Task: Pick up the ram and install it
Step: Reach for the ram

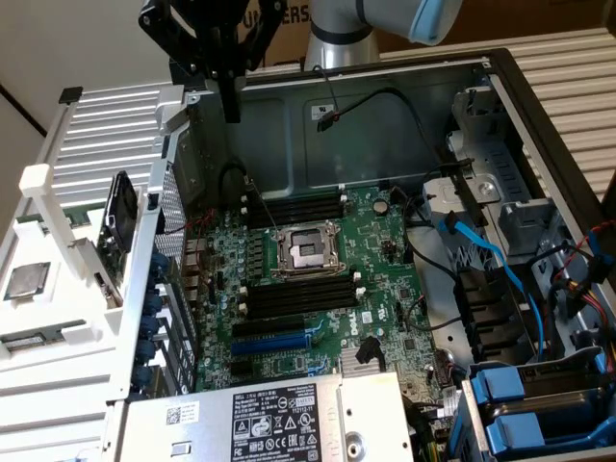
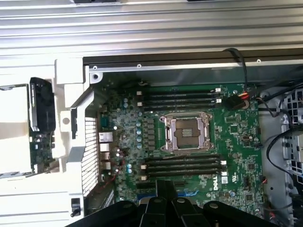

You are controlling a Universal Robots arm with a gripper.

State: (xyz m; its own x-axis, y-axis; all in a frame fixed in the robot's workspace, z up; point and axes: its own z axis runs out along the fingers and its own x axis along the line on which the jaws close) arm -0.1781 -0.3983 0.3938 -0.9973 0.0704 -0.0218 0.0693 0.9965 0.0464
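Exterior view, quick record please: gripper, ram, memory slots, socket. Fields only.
gripper: above the far corner of the case on the exterior view's left, fingers shut, holding nothing
ram: apparently a green stick lying flat in the white tray, outside the case on the exterior view's left; not held
memory slots: two black banks, one on each side of the socket; no stick seated
socket: mid-board, between the banks
status: ram not yet picked up
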